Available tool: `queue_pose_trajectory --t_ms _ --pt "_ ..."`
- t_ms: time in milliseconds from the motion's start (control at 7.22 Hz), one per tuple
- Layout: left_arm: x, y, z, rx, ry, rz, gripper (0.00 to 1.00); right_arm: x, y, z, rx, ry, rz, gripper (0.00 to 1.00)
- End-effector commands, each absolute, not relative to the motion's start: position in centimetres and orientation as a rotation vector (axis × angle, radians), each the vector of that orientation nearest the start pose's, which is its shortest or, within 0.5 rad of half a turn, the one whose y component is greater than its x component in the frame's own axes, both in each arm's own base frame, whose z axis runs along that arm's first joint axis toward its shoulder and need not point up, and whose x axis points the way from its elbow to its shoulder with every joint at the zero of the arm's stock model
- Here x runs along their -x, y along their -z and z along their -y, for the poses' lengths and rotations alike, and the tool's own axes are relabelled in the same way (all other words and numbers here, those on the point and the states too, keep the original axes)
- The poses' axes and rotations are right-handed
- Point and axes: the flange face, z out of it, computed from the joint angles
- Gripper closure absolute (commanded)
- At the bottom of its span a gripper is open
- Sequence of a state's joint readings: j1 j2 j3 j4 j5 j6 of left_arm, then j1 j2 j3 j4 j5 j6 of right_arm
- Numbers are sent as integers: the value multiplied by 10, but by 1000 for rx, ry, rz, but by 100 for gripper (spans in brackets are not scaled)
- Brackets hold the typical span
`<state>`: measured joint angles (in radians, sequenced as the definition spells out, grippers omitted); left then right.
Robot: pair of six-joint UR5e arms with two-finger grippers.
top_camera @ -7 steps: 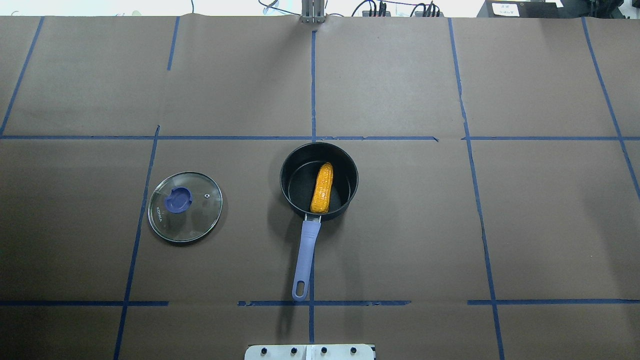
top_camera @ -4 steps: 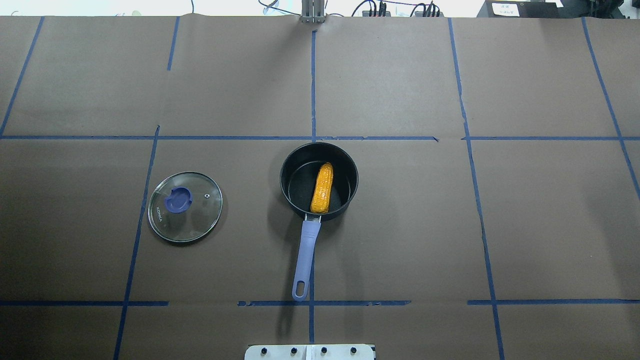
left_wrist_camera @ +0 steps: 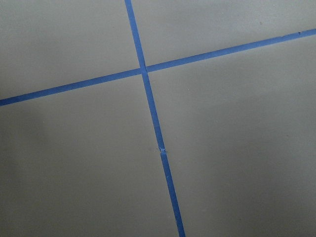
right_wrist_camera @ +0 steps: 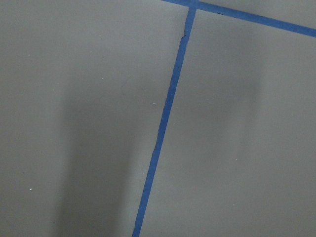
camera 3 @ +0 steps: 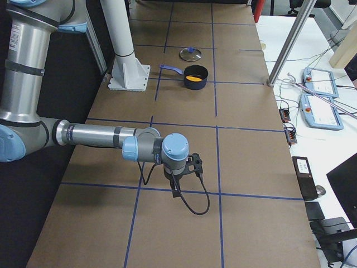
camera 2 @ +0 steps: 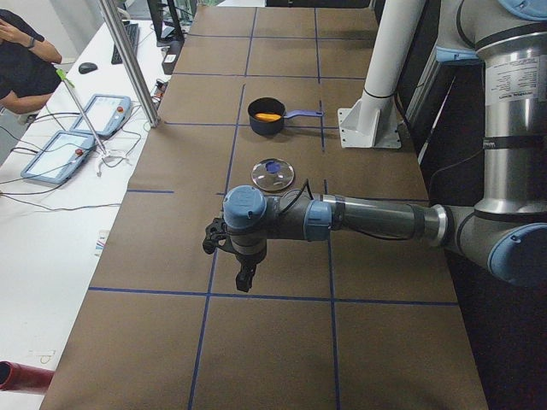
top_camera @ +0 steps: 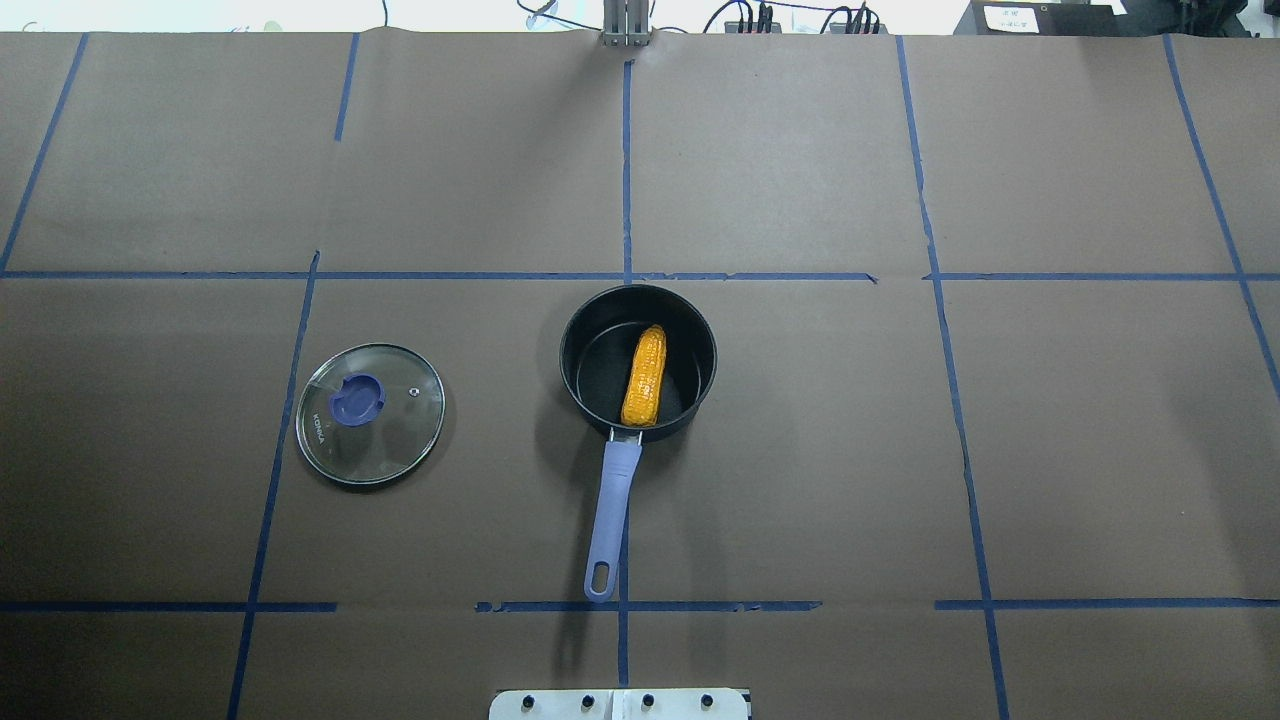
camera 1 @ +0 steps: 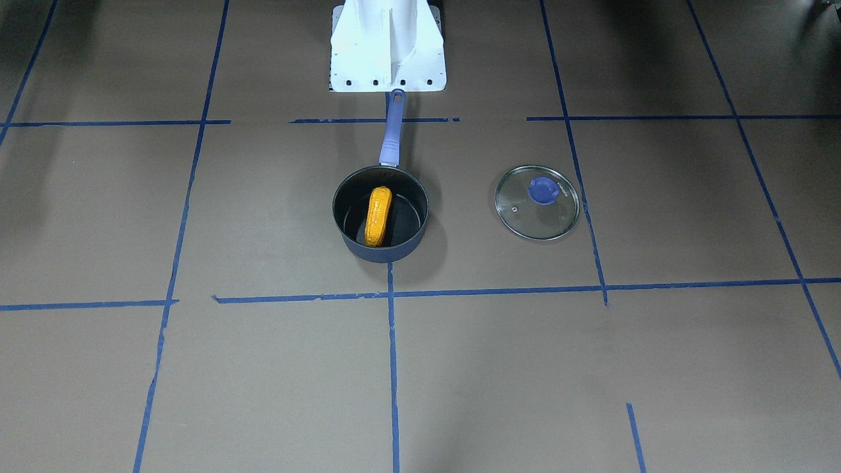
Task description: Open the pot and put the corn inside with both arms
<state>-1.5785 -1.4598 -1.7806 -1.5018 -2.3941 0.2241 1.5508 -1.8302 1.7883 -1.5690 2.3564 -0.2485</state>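
Note:
The dark navy pot [top_camera: 574,338] stands open in the middle of the table, its periwinkle handle [top_camera: 612,510] pointing at the robot. The orange-yellow corn [top_camera: 645,376] lies inside it, also in the front view [camera 1: 378,216]. The glass lid [top_camera: 371,414] with its blue knob lies flat on the table to the pot's left. Both arms are far from the pot. My left gripper [camera 2: 244,278] hangs over the table's left end and my right gripper [camera 3: 176,192] over the right end. I cannot tell whether either is open or shut. Both wrist views show only brown paper and blue tape.
The white base stand [camera 1: 387,46] sits at the table's near edge, just behind the pot handle's tip. Blue tape lines cross the brown paper. A metal pole [camera 2: 128,60] and teach pendants [camera 2: 60,154] stand at the far side.

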Motion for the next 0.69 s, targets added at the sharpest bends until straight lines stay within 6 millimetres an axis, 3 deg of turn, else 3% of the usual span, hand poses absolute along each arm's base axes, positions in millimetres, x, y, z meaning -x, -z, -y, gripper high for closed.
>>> queue_pose_trajectory --t_ms 0,554 --pt "64 -610 445 -126 -220 -812 0 -55 -665 381 -49 234 794 0" --pt "63 -615 452 -113 -216 -807 0 -55 -665 383 -53 238 788 0"
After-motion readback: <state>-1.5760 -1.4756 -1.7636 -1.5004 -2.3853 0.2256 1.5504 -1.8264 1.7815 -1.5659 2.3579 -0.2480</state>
